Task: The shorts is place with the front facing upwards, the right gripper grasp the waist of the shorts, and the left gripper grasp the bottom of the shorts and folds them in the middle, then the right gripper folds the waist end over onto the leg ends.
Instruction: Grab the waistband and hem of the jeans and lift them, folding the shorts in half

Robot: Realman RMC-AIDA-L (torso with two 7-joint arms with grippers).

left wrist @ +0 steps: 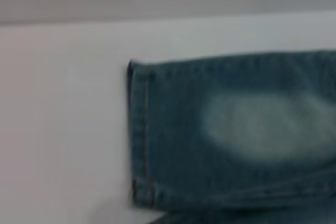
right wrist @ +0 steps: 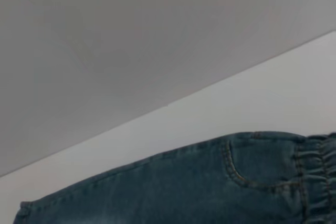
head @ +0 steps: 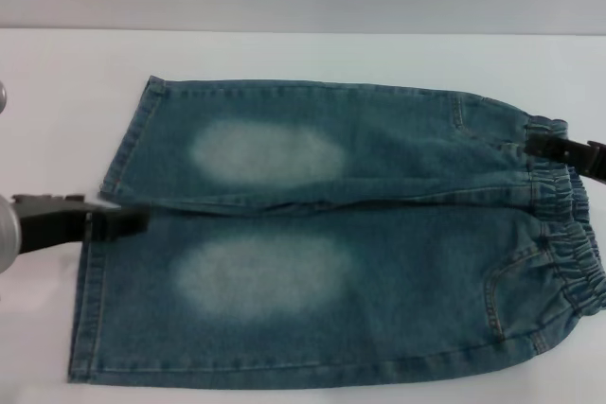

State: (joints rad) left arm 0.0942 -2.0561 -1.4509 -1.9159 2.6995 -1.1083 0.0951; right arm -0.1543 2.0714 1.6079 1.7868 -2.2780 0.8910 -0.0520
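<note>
The left claw (head: pixel 128 221) reaches in from the robot's left side, its black tip low over the shorts (head: pixel 331 234) at the point where the two leg hems (head: pixel 104 262) meet. Whether it is open or closed cannot be told, but it has hold of no cloth. The right claw (head: pixel 559 150) comes in from the robot's right edge, its dark tip at the gathered waistband (head: pixel 573 234), near the far half of that band; it holds nothing either, and whether it is open or closed likewise cannot be made out.

The blue denim shorts lie flat and spread open on the white surface (head: pixel 57 73), front side up, waistband toward the robot's right and leg openings toward its left. Each leg carries a pale, faded oval patch (head: pixel 265 151), and the inner edges of the two legs run side by side across the middle of the garment. A curved pocket seam (head: pixel 502 300) sits just below the puckered elastic on the near leg.

The left wrist view shows one stitched hem (left wrist: pixel 140 129) standing straight against the bare surface (left wrist: pixel 63 119), with a faded patch (left wrist: pixel 262 127) beyond it. The right wrist view shows a pocket seam (right wrist: pixel 244 169) next to the gathered elastic (right wrist: pixel 317 177), the denim lying flat on the surface (right wrist: pixel 220 108).
</note>
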